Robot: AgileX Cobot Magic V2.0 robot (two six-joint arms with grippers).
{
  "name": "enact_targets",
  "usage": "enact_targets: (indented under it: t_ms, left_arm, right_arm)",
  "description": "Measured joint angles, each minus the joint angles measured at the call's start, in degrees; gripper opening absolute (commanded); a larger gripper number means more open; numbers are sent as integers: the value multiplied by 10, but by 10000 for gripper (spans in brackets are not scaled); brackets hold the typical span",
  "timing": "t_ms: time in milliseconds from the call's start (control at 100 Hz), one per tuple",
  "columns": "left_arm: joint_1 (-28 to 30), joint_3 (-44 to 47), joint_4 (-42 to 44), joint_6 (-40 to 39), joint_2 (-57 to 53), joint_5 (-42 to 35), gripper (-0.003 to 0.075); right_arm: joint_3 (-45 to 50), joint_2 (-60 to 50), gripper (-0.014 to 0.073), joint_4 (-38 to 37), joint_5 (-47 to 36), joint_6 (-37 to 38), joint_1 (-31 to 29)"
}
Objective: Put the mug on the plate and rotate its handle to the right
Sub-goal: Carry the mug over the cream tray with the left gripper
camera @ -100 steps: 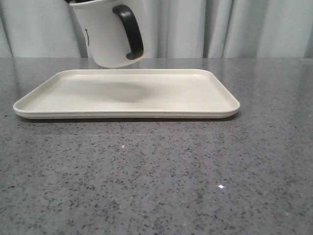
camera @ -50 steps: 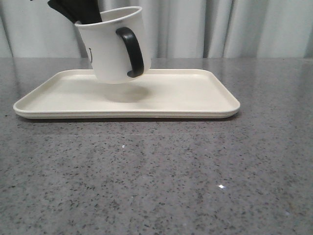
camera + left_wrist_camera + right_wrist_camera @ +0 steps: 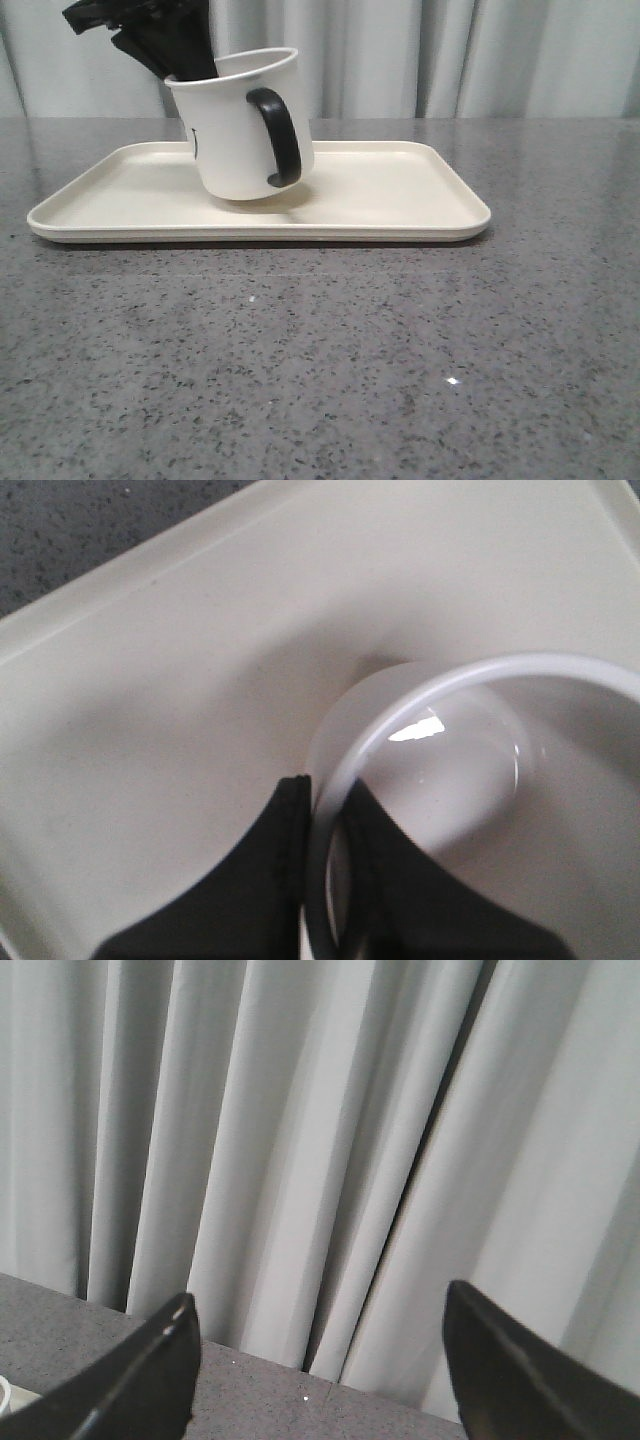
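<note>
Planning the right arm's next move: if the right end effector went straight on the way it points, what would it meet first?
Probably the grey curtain, past the table's far edge; nothing shows between its open fingers, though depth is unclear.

A staged test setup rather than a lived-in room; a grey speckled stone-look bench (image 3: 320, 360) fills the foreground; plain pale pleated curtains (image 3: 450, 60) close off the whole background; the right wrist view shows the same curtains (image 3: 300, 1160) meeting the bench's far edge.
</note>
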Motion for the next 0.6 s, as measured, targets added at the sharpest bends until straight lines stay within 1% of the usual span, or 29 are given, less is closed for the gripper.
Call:
enact_targets:
  t_ms: [180,600]
  left_arm:
    - [-12,0,0,0,4,-1,-20]
    - [-12,0,-1,0,4,-1,-20]
  right_arm:
    - [0,0,517,0,1,0,0]
    - [0,0,517,0,4,0,0]
